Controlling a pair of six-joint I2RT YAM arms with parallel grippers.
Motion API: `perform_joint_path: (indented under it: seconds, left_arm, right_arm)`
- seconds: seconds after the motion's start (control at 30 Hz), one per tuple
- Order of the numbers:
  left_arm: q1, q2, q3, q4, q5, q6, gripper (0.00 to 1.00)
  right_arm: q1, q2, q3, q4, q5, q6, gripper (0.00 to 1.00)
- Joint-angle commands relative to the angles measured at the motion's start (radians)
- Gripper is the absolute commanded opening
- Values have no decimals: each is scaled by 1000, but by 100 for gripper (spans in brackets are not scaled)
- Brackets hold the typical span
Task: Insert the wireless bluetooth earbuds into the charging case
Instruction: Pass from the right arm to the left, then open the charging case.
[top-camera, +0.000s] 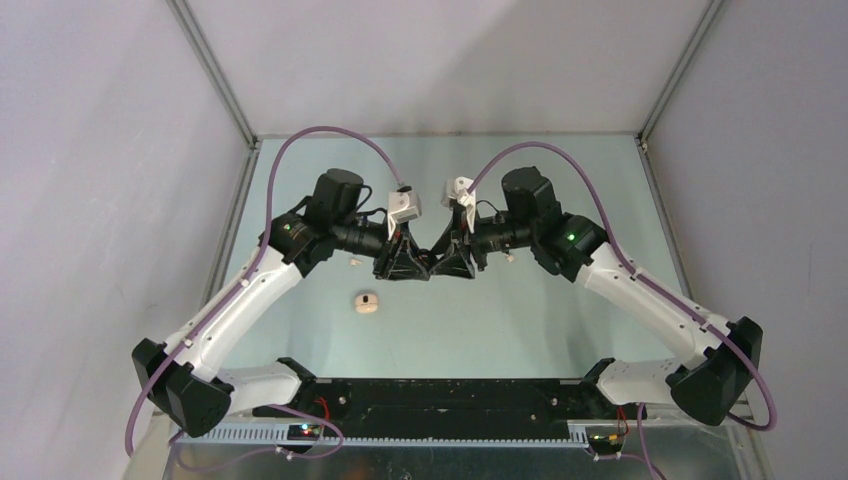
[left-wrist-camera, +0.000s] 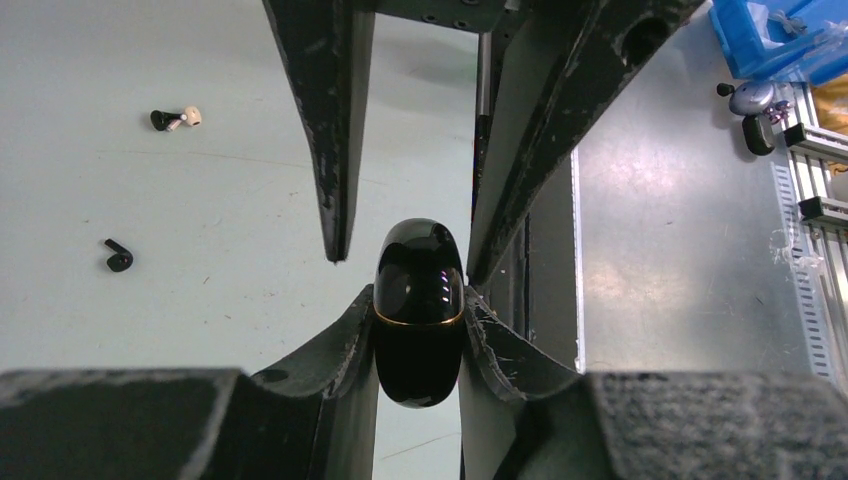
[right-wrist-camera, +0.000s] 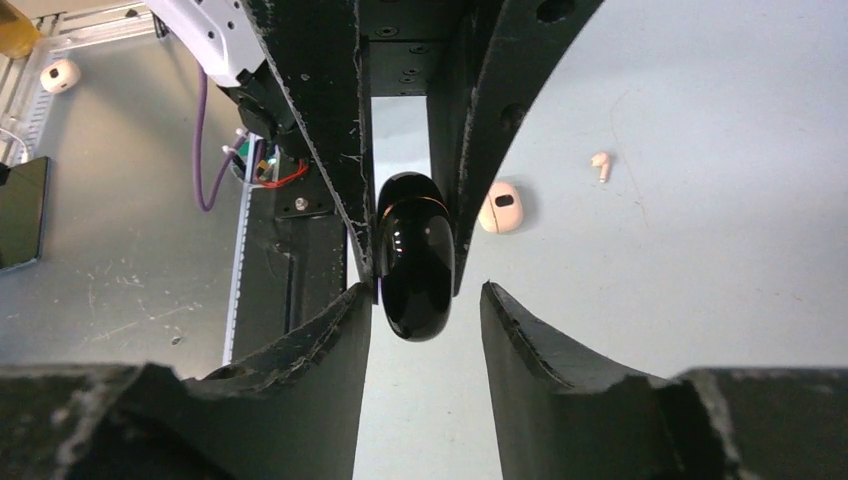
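Fingers (left-wrist-camera: 335, 350) of the left end effector (left-wrist-camera: 418, 300) clamp a glossy black case (left-wrist-camera: 418, 265) at frame centre; the right end effector (right-wrist-camera: 425, 290) gapes around it. The beige charging case (right-wrist-camera: 500, 207) lies on the table (right-wrist-camera: 700, 300), just left of centre.

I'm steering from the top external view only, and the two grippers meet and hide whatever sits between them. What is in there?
Observer: A glossy black case with a thin gold seam. Both wrist views show it.
Operator: Which arm has it?
Observer: The left gripper is clamped on it from both sides.
Operator: And the right one?
Observer: The right gripper is open around the case. In its own wrist view, one finger stands clear of the case.
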Motion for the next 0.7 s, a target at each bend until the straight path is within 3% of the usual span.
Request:
perform_joint_path:
  seconds: [0.0, 0.67]
  left_arm:
    - [-7, -24, 19, 27, 30, 8, 8]
    - [-6, -24, 24, 11, 38, 20, 2]
  right_arm:
    - [-20, -36, -4, 35, 0, -6, 51]
    - [-41, -85, -4, 34, 145, -42, 54]
